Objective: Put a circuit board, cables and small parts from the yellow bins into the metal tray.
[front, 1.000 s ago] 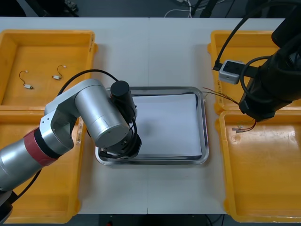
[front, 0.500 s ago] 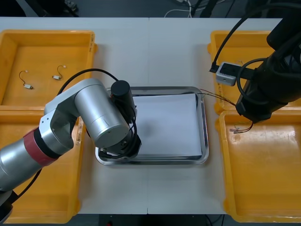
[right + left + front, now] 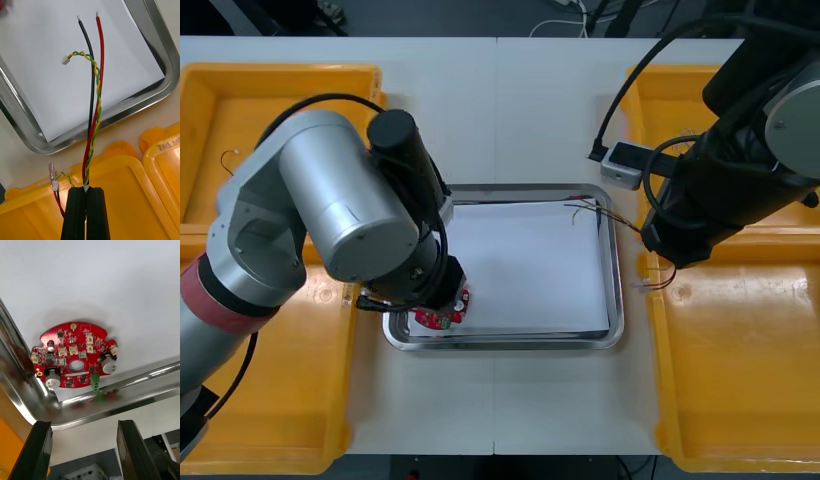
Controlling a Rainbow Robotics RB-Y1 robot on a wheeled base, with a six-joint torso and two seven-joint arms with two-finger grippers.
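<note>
A round red circuit board (image 3: 73, 354) lies flat on the white lining in the metal tray's (image 3: 123, 397) near left corner, also visible in the front view as the board (image 3: 440, 317). My left gripper (image 3: 84, 450) hangs open above it, fingers apart and off the board. My right gripper (image 3: 85, 213) is shut on a cable bundle (image 3: 93, 101) of a black wire, a red wire and a twisted yellow-green pair. The bundle's free ends (image 3: 580, 207) reach over the tray's (image 3: 612, 260) far right corner. The right gripper sits above the bin rim beside the tray.
Yellow bins stand at the left (image 3: 280, 100) and right (image 3: 740, 400) of the table. The right bin (image 3: 123, 195) lies just under my right fingers. A short wire with a connector (image 3: 55, 180) hangs beside them. My left arm covers the tray's left edge.
My left arm has risen, partly uncovering the circuit board in the tray. My right arm has carried the cables left, bringing their ends over the tray.
</note>
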